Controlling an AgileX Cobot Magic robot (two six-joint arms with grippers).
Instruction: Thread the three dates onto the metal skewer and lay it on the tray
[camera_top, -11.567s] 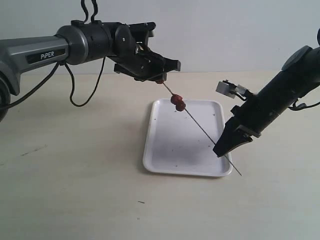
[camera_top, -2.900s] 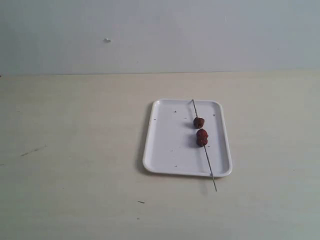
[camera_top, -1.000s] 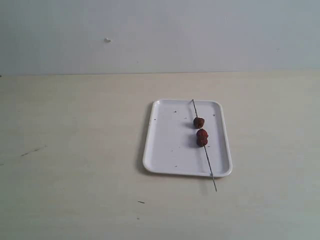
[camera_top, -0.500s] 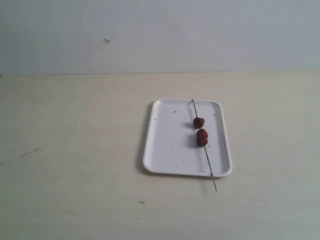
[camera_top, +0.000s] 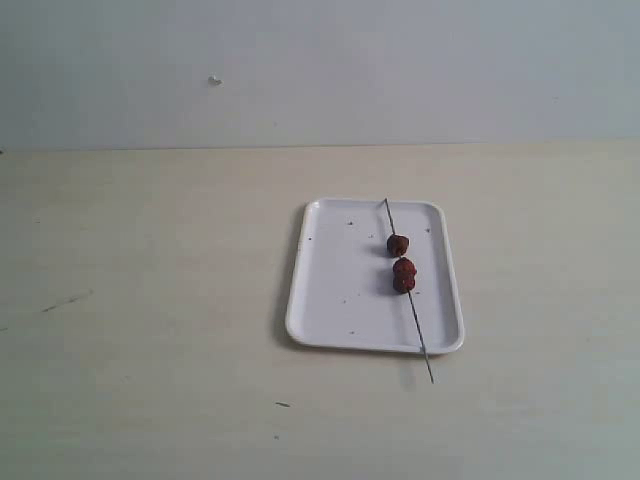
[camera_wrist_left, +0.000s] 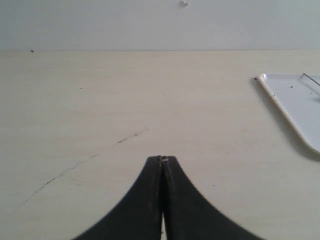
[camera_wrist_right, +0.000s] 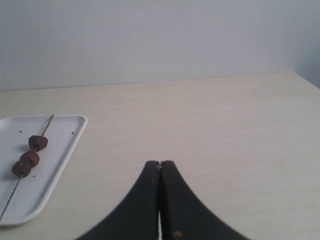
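The metal skewer (camera_top: 414, 318) lies along the right side of the white tray (camera_top: 335, 290), its near tip sticking out past the tray's front rim. Three dark red-brown dates (camera_top: 402, 267) sit threaded on it, one slightly apart from a touching pair. The right wrist view shows the dates (camera_wrist_right: 30, 156), the skewer (camera_wrist_right: 10, 197) and the tray (camera_wrist_right: 60, 150) too. Only the tray's corner (camera_wrist_left: 295, 107) and a skewer end (camera_wrist_left: 311, 79) reach the left wrist view. My left gripper (camera_wrist_left: 161, 160) and right gripper (camera_wrist_right: 160, 163) are shut on nothing, away from the tray, and neither appears in the exterior view.
The tray rests on a pale beige tabletop (camera_top: 150, 330) that carries a thin dark scratch (camera_top: 65, 301) at the left. A plain light wall (camera_top: 320, 70) rises behind the table's far edge.
Long ago both arms held the skewer above the tray; since then it lies on the tray and the arms have left the exterior view. Nothing has moved in the last second.
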